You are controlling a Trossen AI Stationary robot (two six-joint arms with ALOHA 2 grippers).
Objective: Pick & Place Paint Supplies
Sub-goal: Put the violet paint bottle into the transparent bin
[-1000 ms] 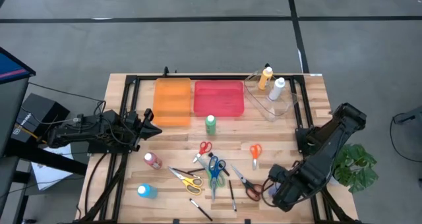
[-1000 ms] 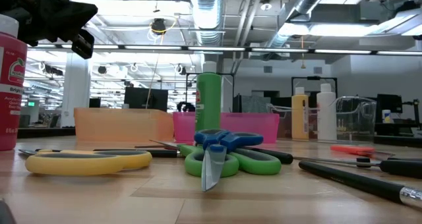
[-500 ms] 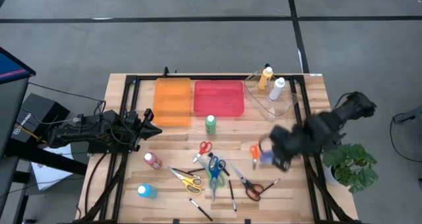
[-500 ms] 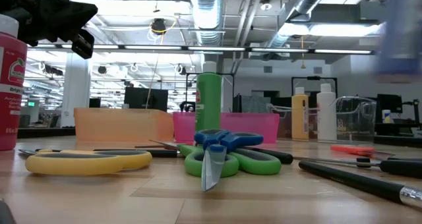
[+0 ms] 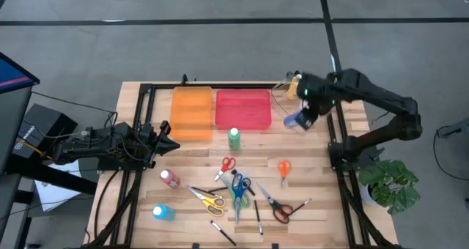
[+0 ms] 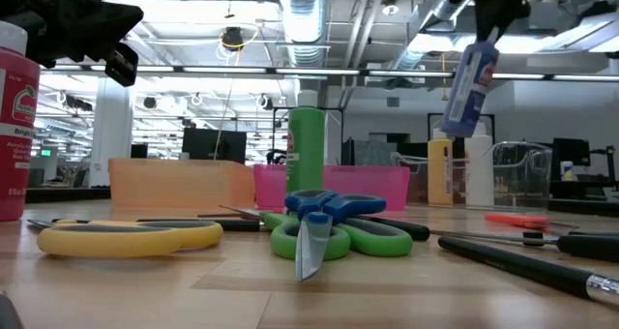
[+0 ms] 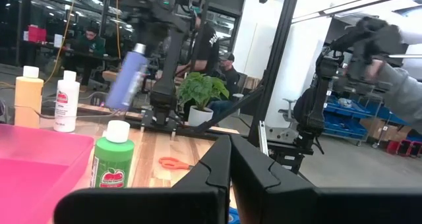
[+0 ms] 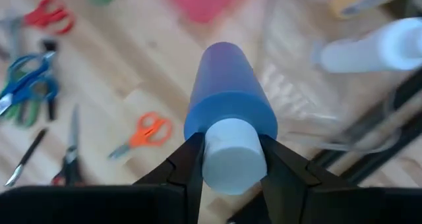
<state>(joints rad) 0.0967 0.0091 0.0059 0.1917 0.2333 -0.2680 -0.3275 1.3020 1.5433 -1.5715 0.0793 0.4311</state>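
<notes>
A blue paint bottle (image 5: 294, 121) with a white cap hangs in the air over the table's far right part, with my right gripper (image 5: 307, 108) shut on it. It hangs beside a clear bin (image 5: 311, 117) that holds a yellow bottle (image 5: 295, 85) and a white bottle (image 5: 308, 97). A green bottle (image 5: 234, 138) stands upright mid-table. A pink bottle (image 5: 169, 178) and another blue bottle (image 5: 162, 212) are at the near left. Scissors (image 5: 237, 188) and thin brushes (image 5: 258, 217) lie flat near the front. My left gripper (image 5: 167, 135) waits shut at the left, holding nothing. My right gripper pinches the blue bottle's white cap (image 8: 231, 159) between its two fingers (image 8: 190, 163), one on each side. The fingers come from above, pointing steeply down. The bottle (image 6: 467, 85) hangs below them, tilted, lifted clear of the table and the bin.
An orange tray (image 5: 192, 111) and a pink tray (image 5: 243, 108) sit side by side at the far middle. Black frame rails (image 5: 139, 168) run along both table sides. A potted plant (image 5: 392, 187) stands off the right edge. People sit in the room beyond.
My right gripper has swung from the table's near right corner toward the far edge and upward, turning as it went, with the blue bottle kept in its hold. The bottle now hangs beside the clear bin.
</notes>
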